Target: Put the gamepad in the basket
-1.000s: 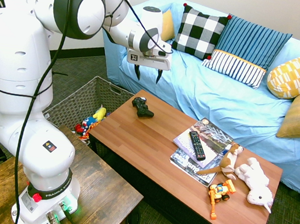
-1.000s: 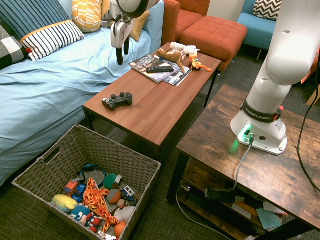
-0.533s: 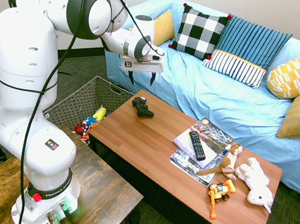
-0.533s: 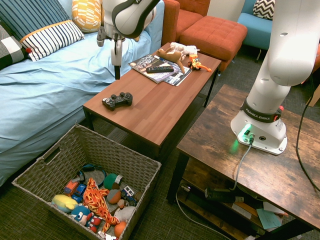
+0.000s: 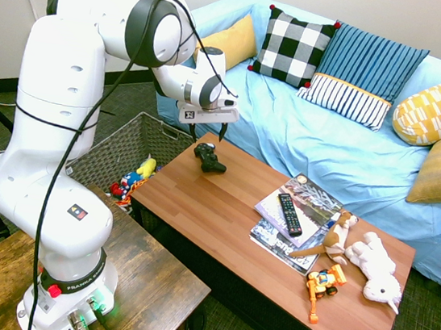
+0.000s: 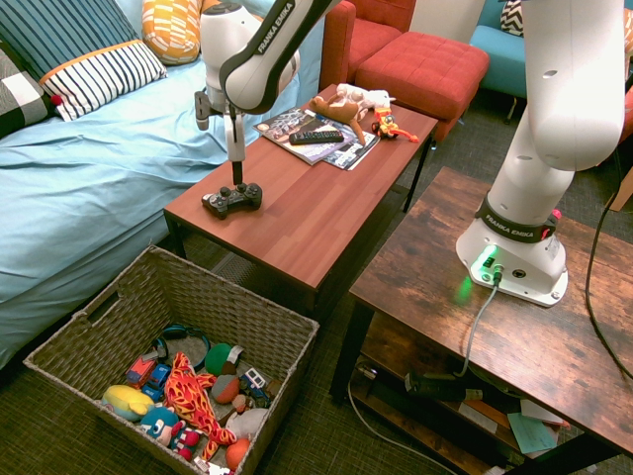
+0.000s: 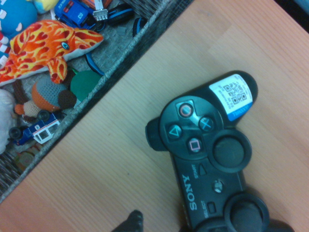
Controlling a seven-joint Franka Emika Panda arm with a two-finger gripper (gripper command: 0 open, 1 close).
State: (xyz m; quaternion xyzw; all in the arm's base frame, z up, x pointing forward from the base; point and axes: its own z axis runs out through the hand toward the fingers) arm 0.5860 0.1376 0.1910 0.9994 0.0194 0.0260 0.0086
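Gamepad (image 5: 209, 158) lies directly beneath the pincer (image 5: 207, 136) (jaws spread).

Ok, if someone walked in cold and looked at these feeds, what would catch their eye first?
Probably the white arm reaching over the wooden coffee table, its open gripper pointing straight down just above the black gamepad near the table's end. Next, the basket on the floor by that end, already full of colourful toys. Then the light blue sofa behind the table, lined with patterned cushions.
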